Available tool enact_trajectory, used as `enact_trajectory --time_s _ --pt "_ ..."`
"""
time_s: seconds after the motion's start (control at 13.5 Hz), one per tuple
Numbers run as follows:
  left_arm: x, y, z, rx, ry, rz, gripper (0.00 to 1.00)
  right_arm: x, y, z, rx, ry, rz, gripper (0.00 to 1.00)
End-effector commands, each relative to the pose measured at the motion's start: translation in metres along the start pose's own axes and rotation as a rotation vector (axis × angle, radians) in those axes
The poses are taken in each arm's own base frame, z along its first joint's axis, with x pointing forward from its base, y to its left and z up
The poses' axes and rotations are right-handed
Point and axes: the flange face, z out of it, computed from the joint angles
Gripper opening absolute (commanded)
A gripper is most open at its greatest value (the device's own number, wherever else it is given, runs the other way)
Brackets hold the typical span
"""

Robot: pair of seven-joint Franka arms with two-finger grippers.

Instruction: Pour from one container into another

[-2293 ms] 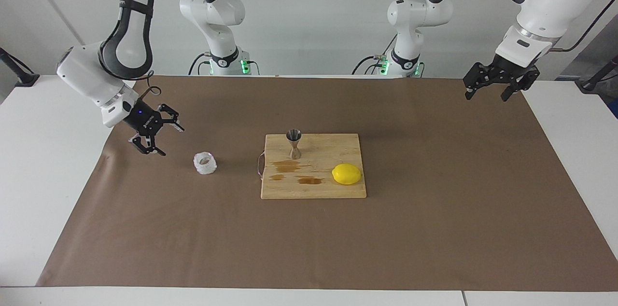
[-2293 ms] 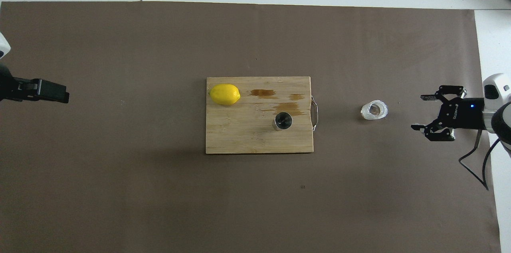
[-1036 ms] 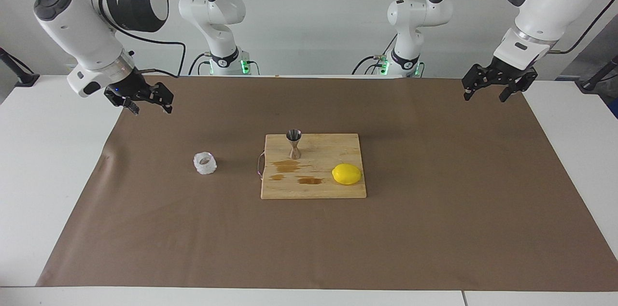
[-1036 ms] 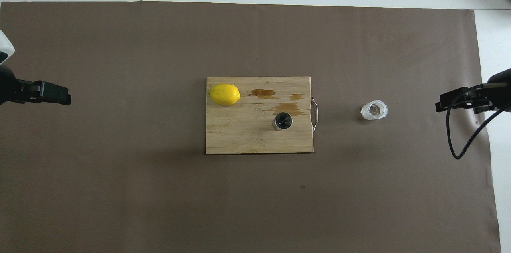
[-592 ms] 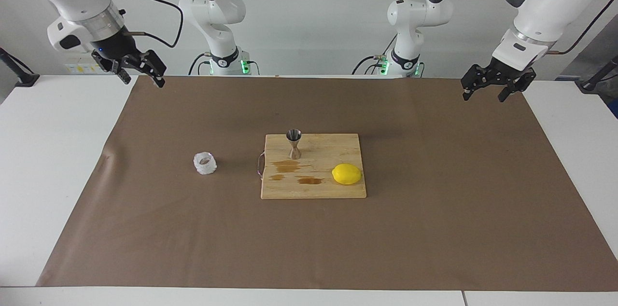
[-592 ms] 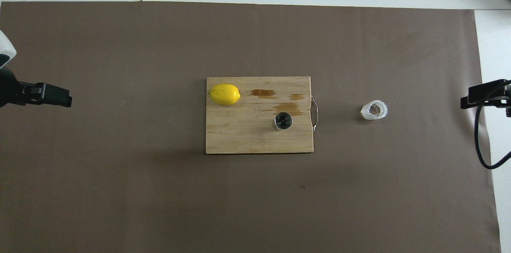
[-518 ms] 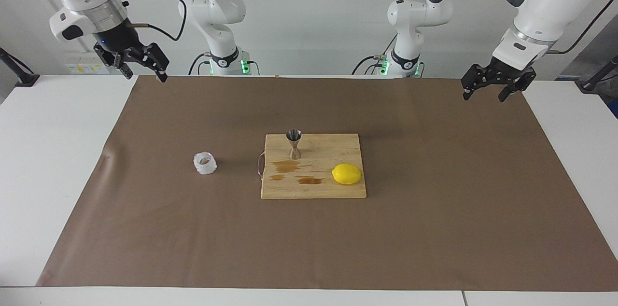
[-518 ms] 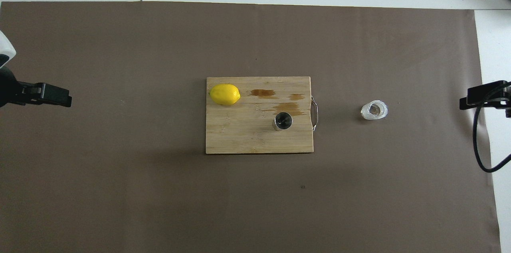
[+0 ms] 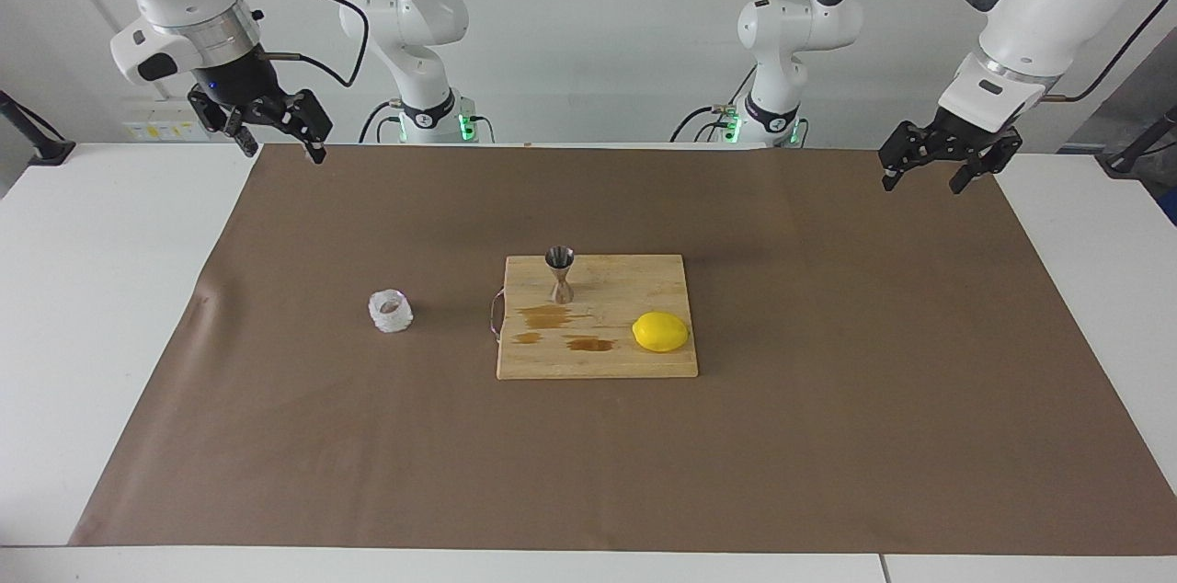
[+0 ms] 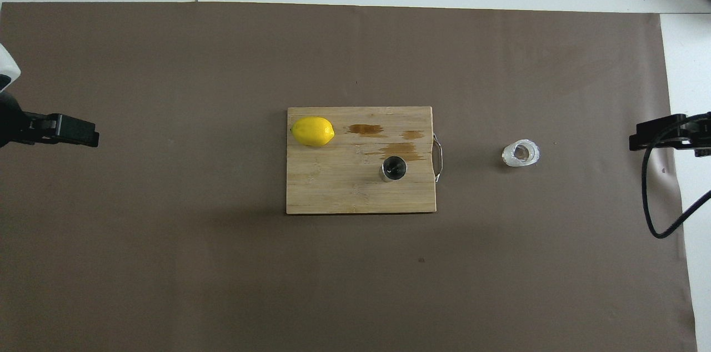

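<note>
Two pincers [image 9: 280, 144] [image 9: 927, 178] open, empty; knobbly whitish glass cup [image 9: 390, 311] upright w/ brownish inside.

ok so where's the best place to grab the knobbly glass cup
Probably across the knobbly glass cup's round side wall, coming from above on the right arm's end: it stands upright on the brown paper, mouth up, squat, with open space all round.
</note>
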Motion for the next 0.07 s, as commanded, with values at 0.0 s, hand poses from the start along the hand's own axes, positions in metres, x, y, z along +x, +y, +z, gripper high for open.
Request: enact_trajectory --time_s 0.0 --pt "-0.0053 -0.0004 -0.0037 0.022 0.037 0.011 1.0 -0.0037 0.0019 -0.001 -0.023 0.021 -0.032 1.0"
